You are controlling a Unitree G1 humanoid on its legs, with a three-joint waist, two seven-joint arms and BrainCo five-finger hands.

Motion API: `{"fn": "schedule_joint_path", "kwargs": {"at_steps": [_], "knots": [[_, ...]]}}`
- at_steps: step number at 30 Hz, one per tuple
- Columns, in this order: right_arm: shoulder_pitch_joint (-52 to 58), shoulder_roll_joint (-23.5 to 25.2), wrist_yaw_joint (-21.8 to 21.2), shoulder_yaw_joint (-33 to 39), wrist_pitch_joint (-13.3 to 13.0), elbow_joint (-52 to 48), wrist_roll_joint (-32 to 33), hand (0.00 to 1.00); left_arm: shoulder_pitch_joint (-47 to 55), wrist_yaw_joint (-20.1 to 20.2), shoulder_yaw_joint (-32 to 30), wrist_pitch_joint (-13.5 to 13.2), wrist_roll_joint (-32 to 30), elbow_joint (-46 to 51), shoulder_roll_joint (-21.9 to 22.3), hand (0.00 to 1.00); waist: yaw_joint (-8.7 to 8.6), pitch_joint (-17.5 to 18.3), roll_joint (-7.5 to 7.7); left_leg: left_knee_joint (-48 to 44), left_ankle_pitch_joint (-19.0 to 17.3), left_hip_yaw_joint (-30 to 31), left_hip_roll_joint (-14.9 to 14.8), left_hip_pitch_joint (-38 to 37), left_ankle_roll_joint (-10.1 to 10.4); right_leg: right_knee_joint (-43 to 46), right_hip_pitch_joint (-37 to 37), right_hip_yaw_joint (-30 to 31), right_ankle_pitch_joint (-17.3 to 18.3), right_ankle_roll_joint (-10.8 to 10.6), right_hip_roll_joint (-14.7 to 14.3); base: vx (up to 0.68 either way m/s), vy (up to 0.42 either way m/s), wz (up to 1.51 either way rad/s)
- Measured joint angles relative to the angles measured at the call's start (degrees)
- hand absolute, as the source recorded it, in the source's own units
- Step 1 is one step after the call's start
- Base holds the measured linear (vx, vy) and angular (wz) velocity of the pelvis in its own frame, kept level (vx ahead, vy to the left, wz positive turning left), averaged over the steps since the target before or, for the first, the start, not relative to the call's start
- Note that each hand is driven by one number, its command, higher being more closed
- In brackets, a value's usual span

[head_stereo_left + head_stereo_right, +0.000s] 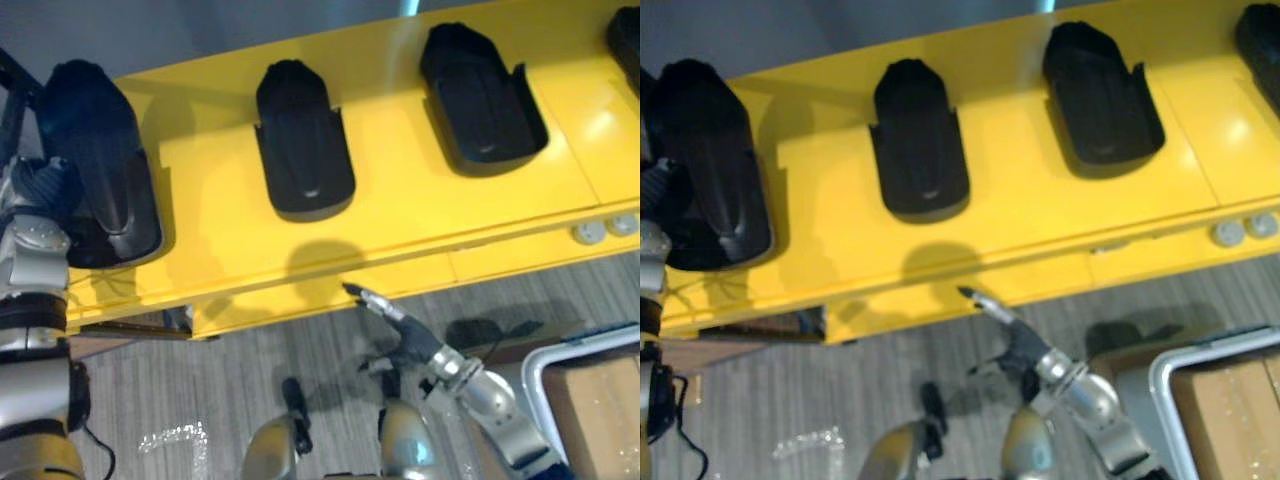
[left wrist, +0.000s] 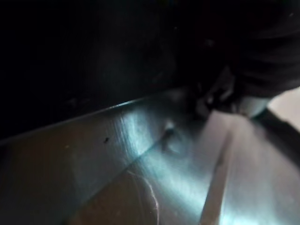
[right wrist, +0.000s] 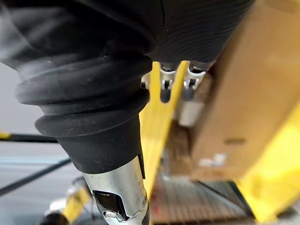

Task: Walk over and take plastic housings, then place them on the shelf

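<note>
One plastic housing lies beside my left hand, grip not discernible; right hand relaxed. Likely rigid, light: grasp side walls.

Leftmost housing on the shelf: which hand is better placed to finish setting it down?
Left. The left hand is at the leftmost housing on the shelf; the right hand sits below the shelf's front edge, holding nothing.
</note>
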State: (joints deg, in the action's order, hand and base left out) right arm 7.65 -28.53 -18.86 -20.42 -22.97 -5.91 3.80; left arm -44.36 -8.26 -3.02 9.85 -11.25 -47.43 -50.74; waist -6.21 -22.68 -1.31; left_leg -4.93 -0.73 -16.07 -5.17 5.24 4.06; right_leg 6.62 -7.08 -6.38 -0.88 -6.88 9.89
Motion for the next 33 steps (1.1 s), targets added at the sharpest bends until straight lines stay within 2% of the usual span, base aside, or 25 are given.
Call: {"fn": "schedule_joint_path", "kwargs": {"at_steps": [3, 11, 14, 15, 22, 24, 28, 32, 33], "knots": [[0.89, -0.14, 0.03, 0.04, -1.55, 1.98, 0.59, 0.0, 0.0, 1.03, 1.98, 0.51, 0.01, -0.01, -1.93, 1.0, -0.51, -0.11, 0.18, -0.26, 0.0, -0.18, -0.15, 0.95, 0.01, 0.04, -0.97, 0.03, -0.08, 0.08, -0.08, 0.0, 0.0, 0.0], [1.13, 0.16, 1.23, 0.02, -2.15, 2.59, 2.31, 0.0, -0.01, 4.68, 3.85, 0.06, 0.0, -0.16, -3.14, 1.0, -0.79, -0.19, 0.28, -0.61, -0.41, -0.46, -0.46, 1.02, 0.3, -0.26, -0.93, 0.32, -0.2, 0.17, -0.42, 0.0, 0.0, 0.0], [1.17, 0.76, 1.26, -0.01, -2.14, 2.59, 2.31, 0.0, -0.02, 4.97, 4.18, -1.24, 0.0, -0.85, -3.26, 1.0, -0.85, -0.2, 0.29, -0.8, -0.6, -0.82, -0.78, 1.02, 0.41, -0.49, -0.94, 0.55, -0.42, 0.5, -0.71, -0.01, -0.003, -0.05], [1.2, 1.08, 1.25, -0.01, -2.15, 2.59, 2.31, 0.0, -0.02, 4.96, 4.18, -1.69, -0.01, -0.91, -3.3, 0.0, -0.8, -0.21, 0.31, -1.12, -0.8, -1.07, -1.05, 1.05, 0.52, -0.58, -0.94, 0.72, -0.5, 0.61, -0.91, -0.01, -0.006, -0.1], [1.72, 1.66, 0.7, 0.01, -2.82, 2.59, 2.7, 0.0, -0.03, 4.14, 4.33, -1.89, 0.05, -1.0, -3.29, 0.0, -1.13, -0.23, 0.33, -1.73, -1.1, -1.79, -1.54, 1.26, 0.59, -0.58, -1.35, 1.58, -0.58, 0.73, -1.28, -0.02, -0.002, -0.07], [2.34, 1.94, -0.43, -0.05, -4.16, 2.52, 3.95, 0.0, -0.04, 2.07, 4.32, -1.88, 0.11, -1.0, -3.29, 0.0, -1.1, -0.23, 0.33, -1.74, -1.1, -1.76, -1.58, 1.65, 0.59, -0.54, -1.7, 1.58, -0.58, 0.73, -1.31, 0.0, 0.0, 0.0], [2.3, 2.41, -1.9, -0.2, -5.02, 1.66, 5.65, 0.0, -0.45, -0.89, 4.32, -2.21, 0.41, -1.18, -3.26, 0.0, -1.01, -0.68, 0.69, -1.77, -1.09, -1.7, -1.55, 1.81, 0.58, -0.49, -1.82, 1.56, -0.59, 0.72, -1.28, 0.0, 0.0, 0.0], [2.19, 2.5, -2.46, -2.29, -5.75, -0.32, 6.7, 0.0, -1.02, -3.41, 4.28, -4.48, 2.67, -2.25, -3.11, 0.0, -0.94, -1.53, 0.89, -1.76, -1.09, -1.58, -1.38, 1.81, 0.57, -0.41, -1.77, 1.47, -0.59, 0.72, -1.1, 0.0, 0.0, 0.0], [2.2, 2.75, -2.52, -3.36, -5.78, -0.41, 6.69, 0.0, -1.03, -5.09, 4.23, -5.3, 3.78, -2.62, -3.03, 0.0, -0.93, -1.53, 0.89, -1.74, -1.09, -1.51, -1.31, 1.81, 0.57, -0.41, -1.74, 1.4, -0.59, 0.72, -1.03, 0.0, 0.011, 0.03]]}}
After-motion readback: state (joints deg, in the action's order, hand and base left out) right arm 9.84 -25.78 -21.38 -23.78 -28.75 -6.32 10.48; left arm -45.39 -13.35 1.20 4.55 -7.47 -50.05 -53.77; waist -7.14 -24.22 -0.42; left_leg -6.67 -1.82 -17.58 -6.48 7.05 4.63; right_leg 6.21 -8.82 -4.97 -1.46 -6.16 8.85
